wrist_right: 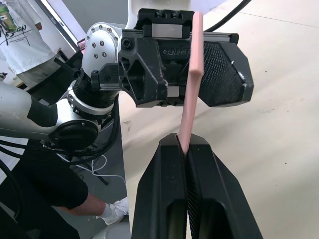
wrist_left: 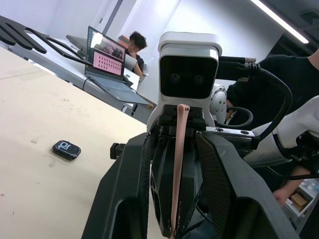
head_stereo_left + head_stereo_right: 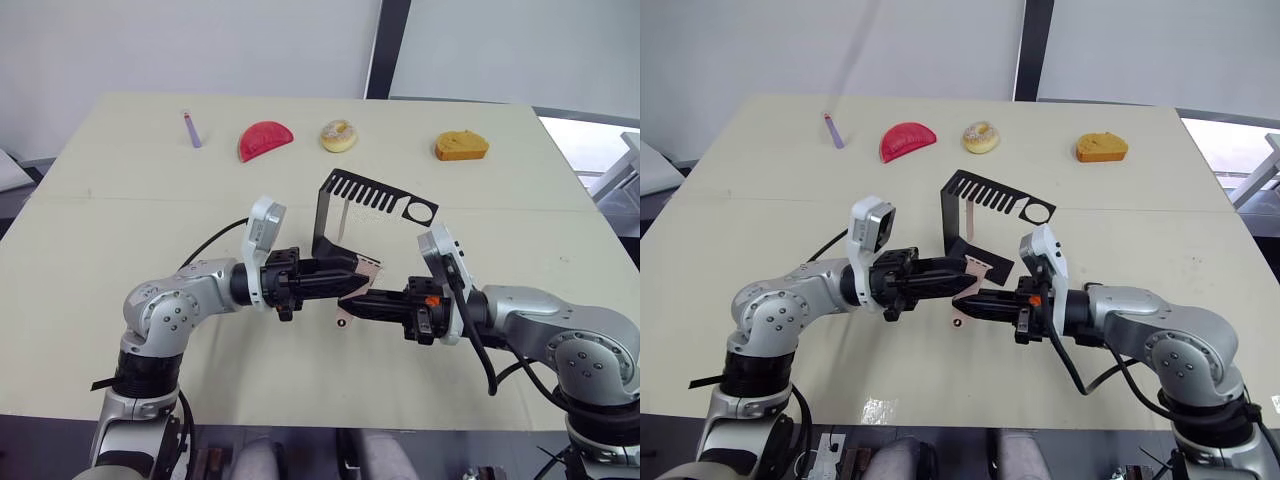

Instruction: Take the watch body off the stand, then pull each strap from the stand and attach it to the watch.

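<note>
My two grippers meet tip to tip over the middle of the table (image 3: 120, 230), just in front of the stand (image 3: 345, 215). My right gripper (image 1: 186, 149) has its fingers pressed together on the lower end of a pink strap (image 1: 191, 94); the strap rises from between them and its free end lies against the front of my left gripper (image 1: 189, 64). From my left wrist the same strap runs up between my left fingers (image 2: 124, 194), which stand apart on either side of it, with my right gripper's body facing me behind it. I cannot tell whether my left fingers actually touch the strap.

The stand sits upright on the table with its base right behind my left fingertips, its slotted arm reaching toward my right and ending in a round ring. A pale strip hangs from the slotted arm, most likely the second strap (image 3: 340, 215), though it is too thin for me to be sure.

The watch body (image 2: 66, 149) lies flat on the table, off the stand, well apart from my grippers.

Along the far edge of the table lie a purple stick (image 3: 191, 129), a red half-round piece (image 3: 264, 139), a doughnut (image 3: 338, 135) and a piece of bread (image 3: 461, 146), all well away from my hands. Past the table's edge a person sits at an open laptop (image 2: 107, 55).
</note>
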Controlling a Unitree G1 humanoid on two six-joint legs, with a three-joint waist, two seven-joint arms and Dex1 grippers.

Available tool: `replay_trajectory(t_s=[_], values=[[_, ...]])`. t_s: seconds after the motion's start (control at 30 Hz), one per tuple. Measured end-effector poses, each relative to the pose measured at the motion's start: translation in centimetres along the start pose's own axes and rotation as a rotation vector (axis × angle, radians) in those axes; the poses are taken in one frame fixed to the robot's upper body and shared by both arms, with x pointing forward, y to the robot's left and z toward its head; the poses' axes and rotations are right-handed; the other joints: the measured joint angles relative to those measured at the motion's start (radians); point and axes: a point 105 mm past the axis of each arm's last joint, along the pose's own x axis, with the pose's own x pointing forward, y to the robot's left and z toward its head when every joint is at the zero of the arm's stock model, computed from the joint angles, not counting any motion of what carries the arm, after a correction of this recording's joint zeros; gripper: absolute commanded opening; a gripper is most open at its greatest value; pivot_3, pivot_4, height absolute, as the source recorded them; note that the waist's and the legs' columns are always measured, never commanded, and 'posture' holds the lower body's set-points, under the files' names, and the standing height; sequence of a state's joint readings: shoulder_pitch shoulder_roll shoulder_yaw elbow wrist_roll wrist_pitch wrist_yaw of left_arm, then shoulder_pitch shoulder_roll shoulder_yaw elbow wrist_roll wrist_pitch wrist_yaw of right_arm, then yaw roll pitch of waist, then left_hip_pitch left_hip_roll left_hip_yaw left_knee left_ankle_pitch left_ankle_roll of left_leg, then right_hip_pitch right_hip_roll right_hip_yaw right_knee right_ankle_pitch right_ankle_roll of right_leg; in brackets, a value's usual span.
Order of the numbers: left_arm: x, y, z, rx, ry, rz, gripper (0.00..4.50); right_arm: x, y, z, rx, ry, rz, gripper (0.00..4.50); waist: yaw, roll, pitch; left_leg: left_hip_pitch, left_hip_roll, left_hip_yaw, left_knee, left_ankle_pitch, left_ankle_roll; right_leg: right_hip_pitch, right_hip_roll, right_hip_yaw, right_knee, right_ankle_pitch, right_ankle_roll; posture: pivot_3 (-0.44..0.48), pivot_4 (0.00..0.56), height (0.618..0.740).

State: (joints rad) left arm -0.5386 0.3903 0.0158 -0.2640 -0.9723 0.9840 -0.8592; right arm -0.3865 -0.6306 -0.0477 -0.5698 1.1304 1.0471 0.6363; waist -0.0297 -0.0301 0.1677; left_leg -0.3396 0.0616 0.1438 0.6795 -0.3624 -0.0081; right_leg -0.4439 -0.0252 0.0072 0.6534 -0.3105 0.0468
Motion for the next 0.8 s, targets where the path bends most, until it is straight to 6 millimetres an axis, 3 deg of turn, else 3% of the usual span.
replay_trajectory(t_s=[0.47, 0.6, 0.8], values=[[0.5, -0.03, -0.19, -0.002, -0.004, -0.011, 1.59, -0.04, -0.16, -0.01, 0.017, -0.004, 0.003, 0.0, 0.0, 0.0, 0.0, 0.0, 0.0, 0.0, 0.0, 0.0, 0.0, 0.0, 0.0, 0.0, 0.0, 0.0, 0.0, 0.0, 0.15, 0.737], [0.5, -0.01, -0.17, -0.001, -0.006, -0.009, 0.44, -0.03, -0.16, -0.01, 0.017, -0.004, 0.003, 0.0, 0.0, 0.0, 0.0, 0.0, 0.0, 0.0, 0.0, 0.0, 0.0, 0.0, 0.0, 0.0, 0.0, 0.0, 0.0, 0.0, 0.15, 0.737], [0.5, 0.05, -0.16, 0.0, -0.006, -0.003, 0.44, -0.04, -0.15, -0.01, 0.018, -0.004, 0.004, 0.0, 0.0, 0.0, 0.0, 0.0, 0.0, 0.0, 0.0, 0.0, 0.0, 0.0, 0.0, 0.0, 0.0, 0.0, 0.0, 0.0, 0.15, 0.737]])
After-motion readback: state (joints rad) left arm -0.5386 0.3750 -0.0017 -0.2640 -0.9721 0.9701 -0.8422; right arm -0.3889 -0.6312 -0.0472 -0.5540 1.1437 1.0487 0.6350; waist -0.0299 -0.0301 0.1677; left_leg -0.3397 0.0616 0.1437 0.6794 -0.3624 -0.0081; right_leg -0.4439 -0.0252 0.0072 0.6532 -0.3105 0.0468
